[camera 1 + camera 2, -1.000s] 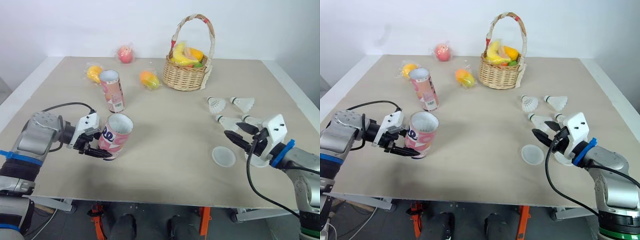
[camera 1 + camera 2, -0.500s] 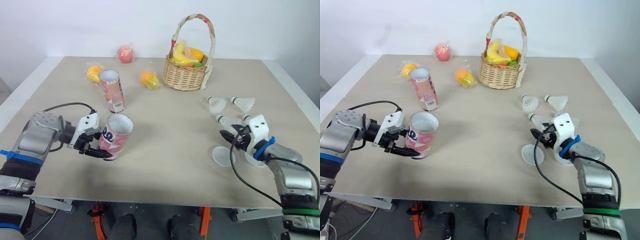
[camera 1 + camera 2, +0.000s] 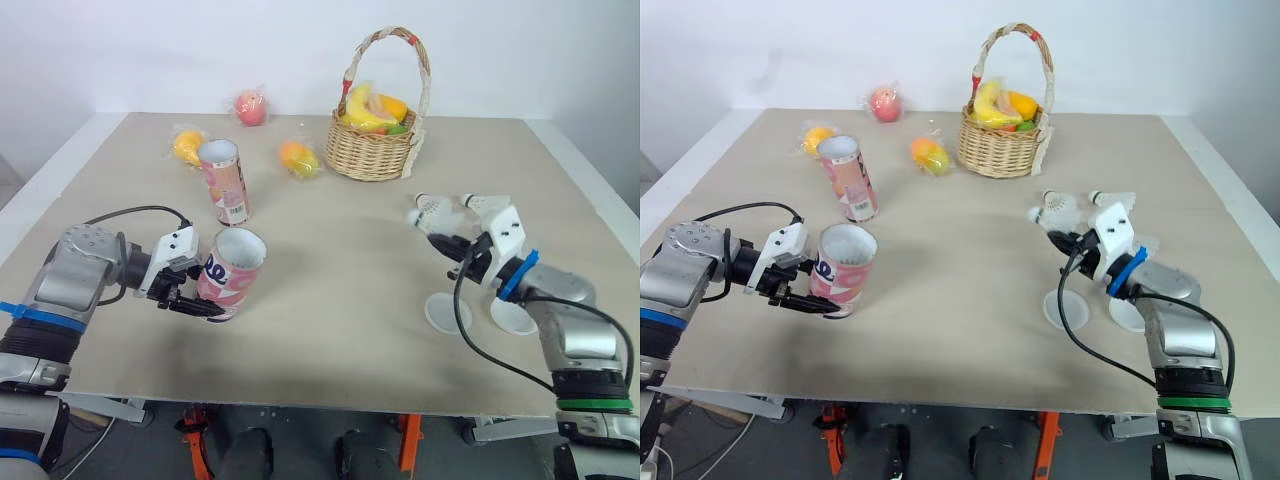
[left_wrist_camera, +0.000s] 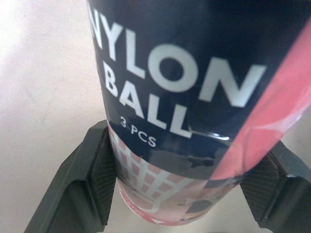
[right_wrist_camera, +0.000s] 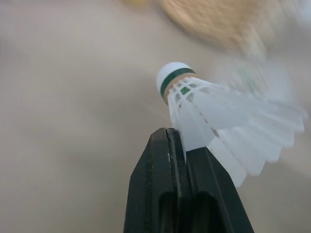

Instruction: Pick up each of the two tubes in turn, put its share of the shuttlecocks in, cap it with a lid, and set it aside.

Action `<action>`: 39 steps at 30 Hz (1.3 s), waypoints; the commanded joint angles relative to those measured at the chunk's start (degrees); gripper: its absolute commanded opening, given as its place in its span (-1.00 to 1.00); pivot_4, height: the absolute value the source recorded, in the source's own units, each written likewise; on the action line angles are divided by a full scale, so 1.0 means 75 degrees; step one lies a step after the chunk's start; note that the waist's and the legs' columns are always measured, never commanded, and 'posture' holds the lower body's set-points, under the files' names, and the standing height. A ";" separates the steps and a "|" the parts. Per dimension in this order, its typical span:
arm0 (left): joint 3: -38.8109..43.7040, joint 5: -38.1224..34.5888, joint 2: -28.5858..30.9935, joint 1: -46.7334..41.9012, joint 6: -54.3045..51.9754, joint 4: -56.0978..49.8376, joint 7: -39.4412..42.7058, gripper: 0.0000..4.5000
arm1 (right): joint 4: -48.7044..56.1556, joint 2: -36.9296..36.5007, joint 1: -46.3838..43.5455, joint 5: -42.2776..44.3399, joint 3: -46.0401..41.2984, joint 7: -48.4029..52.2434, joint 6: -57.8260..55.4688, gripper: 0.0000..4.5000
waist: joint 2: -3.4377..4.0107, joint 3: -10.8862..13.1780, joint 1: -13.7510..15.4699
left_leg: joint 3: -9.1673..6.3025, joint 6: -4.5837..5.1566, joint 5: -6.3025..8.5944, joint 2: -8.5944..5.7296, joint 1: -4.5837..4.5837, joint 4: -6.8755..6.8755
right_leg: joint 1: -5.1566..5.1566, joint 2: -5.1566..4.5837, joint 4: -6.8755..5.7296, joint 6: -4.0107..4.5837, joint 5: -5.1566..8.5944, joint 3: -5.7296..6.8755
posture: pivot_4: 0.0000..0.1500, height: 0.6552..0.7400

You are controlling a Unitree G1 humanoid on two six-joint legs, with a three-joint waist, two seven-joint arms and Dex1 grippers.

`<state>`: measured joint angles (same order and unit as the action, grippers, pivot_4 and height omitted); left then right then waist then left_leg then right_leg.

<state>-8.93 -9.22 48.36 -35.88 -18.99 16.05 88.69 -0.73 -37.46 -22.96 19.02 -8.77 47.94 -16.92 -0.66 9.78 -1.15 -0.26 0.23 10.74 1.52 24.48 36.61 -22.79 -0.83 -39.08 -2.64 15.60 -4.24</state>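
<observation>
pink tube point(image 3: 232, 270) lay tilted at lower left, clamped between the left gripper's point(image 3: 203, 300) fingers. a second tube point(image 3: 225, 182) stood upright above it. at right, the right gripper point(image 5: 182, 143), fingers closed, pinched a white shuttlecock point(image 5: 214, 109) by its skirt, above a lid point(image 3: 447, 312).

Appears to be a robot test lab. Evidence: plain beige board tabletop point(image 3: 340, 240) against bare white wall point(image 3: 150, 50); staged props, including woven wicker basket point(image 3: 372, 155) holding yellow and orange fruit.

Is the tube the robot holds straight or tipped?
Tipped. The tube in the left gripper leans, its open mouth off to one side of its base.
</observation>
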 commanded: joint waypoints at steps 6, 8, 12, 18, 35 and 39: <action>-0.0300 0.0088 -0.0167 -0.0099 0.0097 0.0135 0.0088 0.39 | 0.1936 -0.0127 -0.2151 0.0196 0.2101 0.2037 0.0083 -0.97 | -0.0008 0.0000 0.0021 | -0.0015 0.0002 -0.0003 0.0012 -0.0001 0.0005 | 0.0006 0.0004 0.0000 0.0001 0.0005 0.0026 | 1.00 1.00; -0.0300 0.0093 -0.0164 -0.0121 0.0104 0.0156 0.0103 0.39 | 0.1465 0.0004 -0.2831 -0.0551 0.2729 0.2197 0.0701 -0.97 | -0.0005 0.0001 0.0004 | -0.0003 0.0001 -0.0004 0.0011 0.0005 0.0008 | -0.0003 -0.0002 0.0001 -0.0001 0.0002 0.0021 | 1.00 1.00; -0.0272 0.0075 -0.0114 -0.0085 0.0070 0.0092 0.0107 0.39 | 0.0422 0.0427 -0.3955 -0.1471 0.3522 0.2575 0.2000 -0.97 | -0.0007 0.0002 0.0014 | 0.0003 -0.0004 -0.0007 0.0007 0.0023 0.0007 | -0.0024 -0.0007 0.0000 0.0007 -0.0003 0.0018 | 1.00 1.00; -0.0203 0.0020 -0.0041 0.0043 -0.0020 -0.0072 0.0083 0.39 | -0.0262 0.0978 -0.4819 -0.1651 0.3911 0.3207 0.2839 -0.97 | -0.0007 0.0002 0.0012 | -0.0008 -0.0004 -0.0006 0.0006 0.0036 0.0001 | -0.0039 -0.0010 -0.0003 0.0048 -0.0016 0.0026 | 1.00 1.00; -0.0137 -0.0049 -0.0040 0.0161 -0.0152 -0.0213 -0.0014 0.39 | -0.1712 0.1992 -0.6015 -0.2330 0.4493 0.3954 0.3655 -0.19 | -0.0007 0.0003 0.0006 | -0.0019 -0.0019 -0.0016 0.0013 0.0031 0.0000 | -0.0038 -0.0008 -0.0012 0.0068 -0.0019 0.0046 | 1.00 1.00; -0.0129 -0.0074 -0.0050 0.0230 -0.0192 -0.0307 -0.0050 0.39 | -0.1207 0.1706 -0.5789 -0.0490 0.3239 0.4196 0.1863 0.17 | -0.0007 0.0003 0.0009 | -0.0019 -0.0019 -0.0016 0.0014 0.0032 0.0000 | -0.0037 -0.0012 -0.0012 0.0067 -0.0019 0.0045 | 1.00 1.00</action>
<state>-8.53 -9.54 48.56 -35.54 -20.08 14.89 88.39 -12.94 -22.77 -66.04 6.51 23.57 78.93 4.88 -0.71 9.80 -1.08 -0.44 0.08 10.62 1.65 24.73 36.61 -23.06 -0.92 -39.18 -2.14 15.46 -3.89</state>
